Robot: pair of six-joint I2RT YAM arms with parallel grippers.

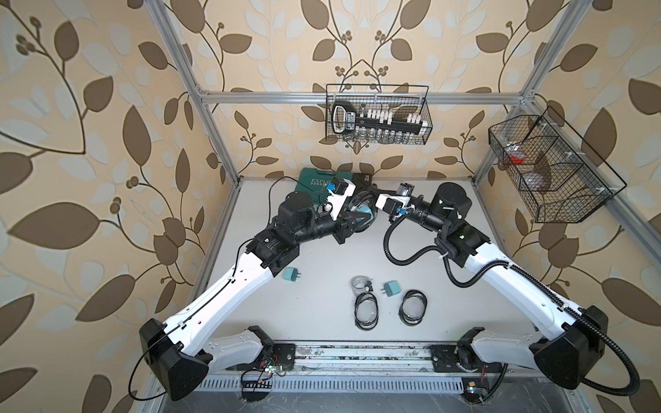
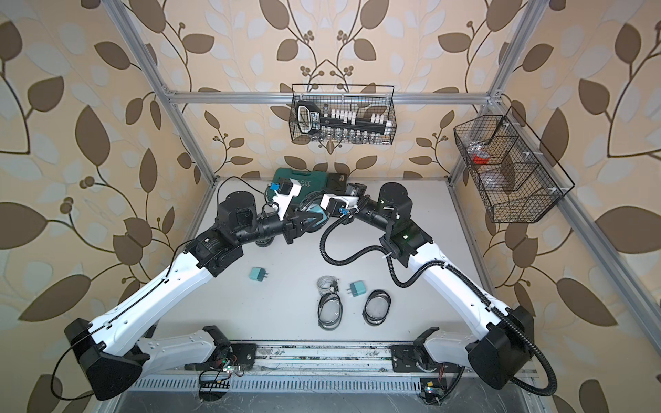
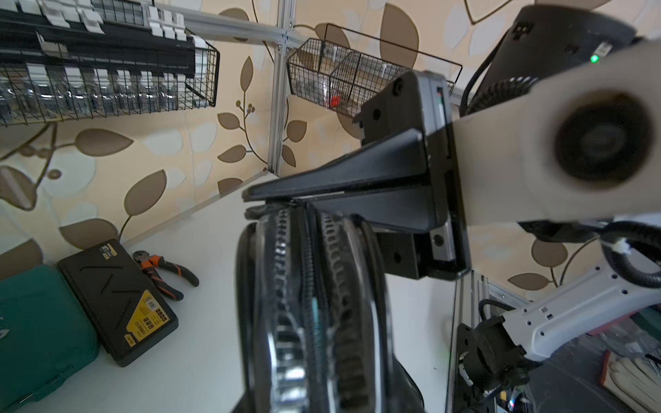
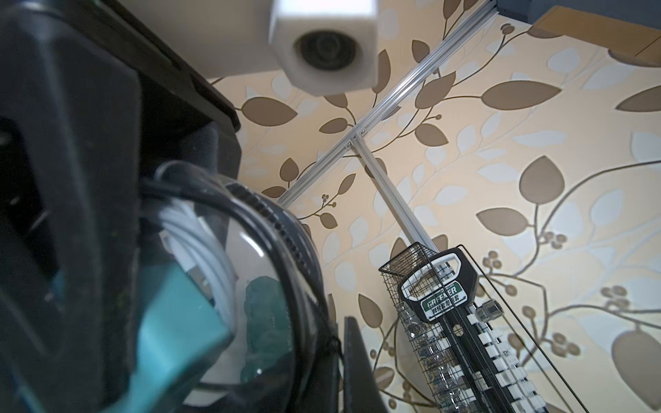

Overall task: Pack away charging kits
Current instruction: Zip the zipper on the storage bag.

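Left wrist view shows the pouch (image 3: 311, 304) held edge-up above the tabletop (image 3: 200, 339) by the left fingers (image 1: 352, 217), presenting its zip to the right fingers (image 3: 357, 178), pinched shut on the zip tab (image 3: 259, 211), likely to seal in the plug (image 4: 179, 321) and cable (image 4: 200, 243).

Left arm (image 1: 229, 286), right arm (image 1: 515, 288): white shell links, black joint housings, small screw holes. Arm at right end of base rail (image 1: 357, 352): black corrugated hose (image 1: 386, 243), white zip ties. Arm at left end of rail: thin black cable (image 1: 130, 379). Wrist camera housing (image 3: 500, 161) white, round black lens. Right gripper (image 3: 250, 204): black tapered fingers (image 3: 357, 178).
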